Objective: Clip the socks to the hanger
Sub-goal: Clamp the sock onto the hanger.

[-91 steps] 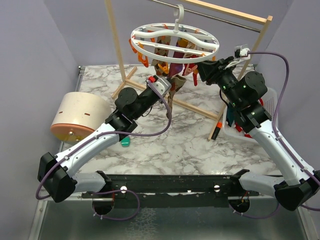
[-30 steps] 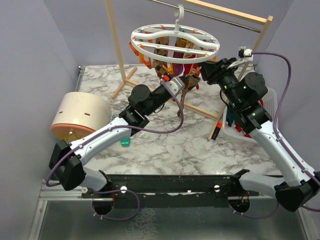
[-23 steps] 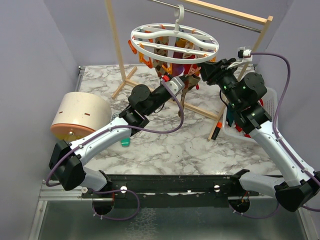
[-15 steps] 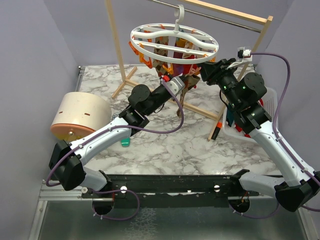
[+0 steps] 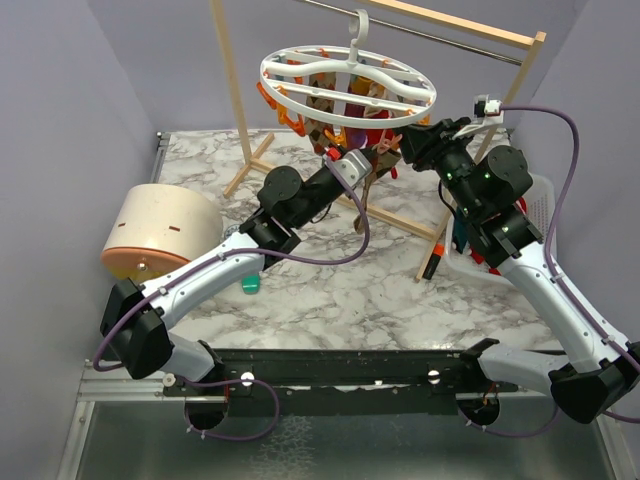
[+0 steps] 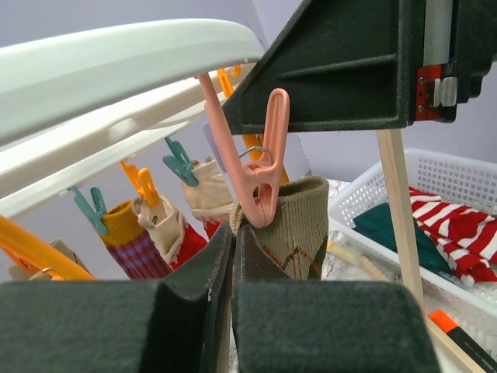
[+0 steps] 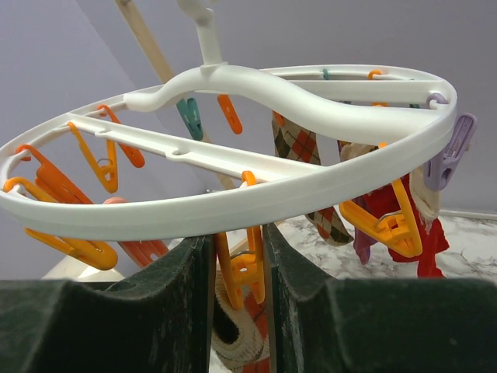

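Observation:
The white round hanger (image 5: 300, 62) hangs from the wooden rack, with several socks clipped under it. My left gripper (image 5: 372, 165) reaches up beneath the ring. In the left wrist view it (image 6: 231, 233) is shut on a brown patterned sock (image 6: 299, 233), whose cuff sits in the mouth of a pink clip (image 6: 260, 183). My right gripper (image 5: 403, 143) is at the ring's right side. In the right wrist view its fingers (image 7: 237, 233) close on both sides of an orange clip (image 7: 250, 272), just under the rim (image 7: 311, 186), with the sock cuff (image 7: 233, 326) below.
The wooden rack frame (image 5: 228, 90) stands at the back. A white basket (image 5: 545, 200) at the right holds a red-white striped sock (image 6: 458, 225) and a dark teal one (image 6: 396, 225). A round beige container (image 5: 160, 235) sits left. A teal peg (image 5: 250, 285) lies on the marble.
Since three seconds ago my left arm has moved up and right, carrying the sock under the ring. In the last second both arms barely moved; the ring shifted slightly left.

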